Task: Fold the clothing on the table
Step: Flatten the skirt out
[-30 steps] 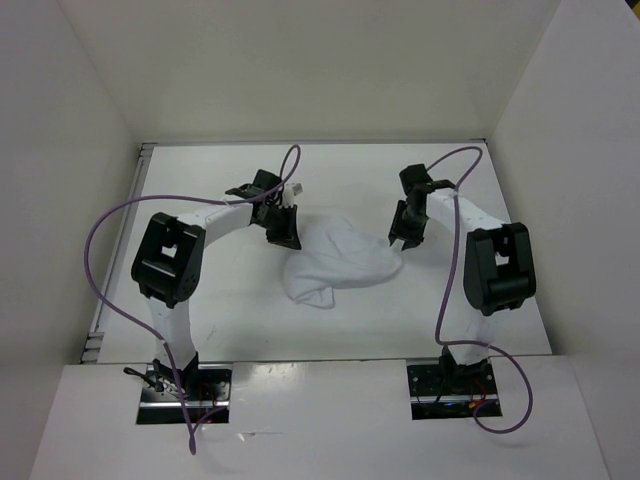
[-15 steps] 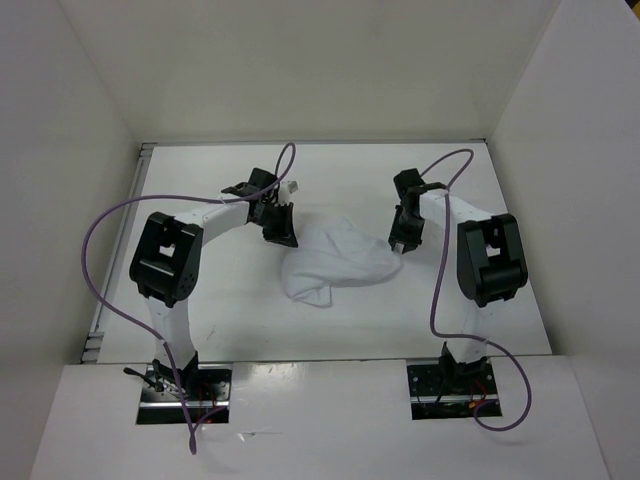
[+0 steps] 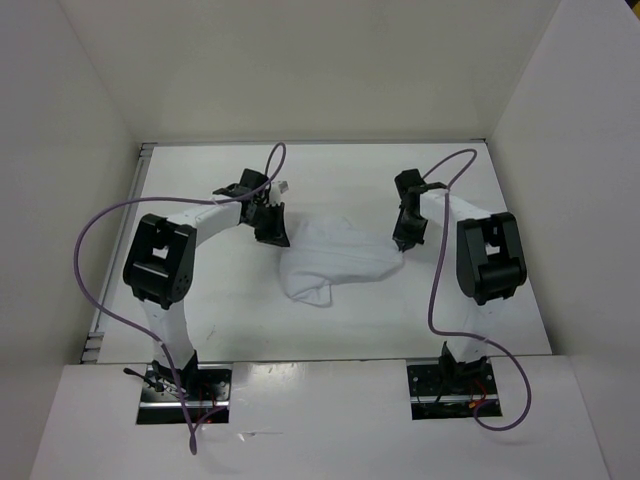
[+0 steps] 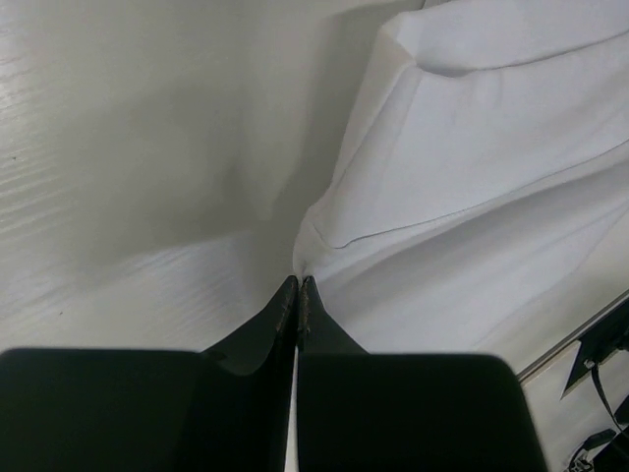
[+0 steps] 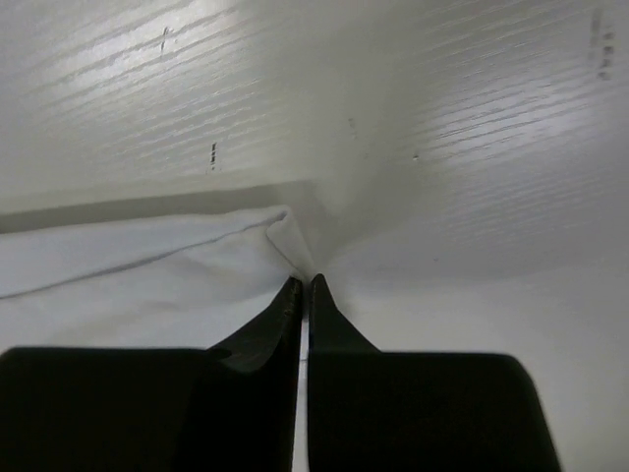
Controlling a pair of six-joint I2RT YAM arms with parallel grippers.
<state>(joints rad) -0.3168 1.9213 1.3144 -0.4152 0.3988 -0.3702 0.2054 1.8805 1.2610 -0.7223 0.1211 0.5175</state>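
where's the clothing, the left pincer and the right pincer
clothing (image 3: 338, 258): top external view, middle of the white fabric
left pincer (image 4: 298, 285): left wrist view, between its shut fingertips
right pincer (image 5: 303, 283): right wrist view, between its shut fingertips

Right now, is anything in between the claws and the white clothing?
Nothing visible is. The left claw and the right claw are each pinched shut right on a corner of the clothing.
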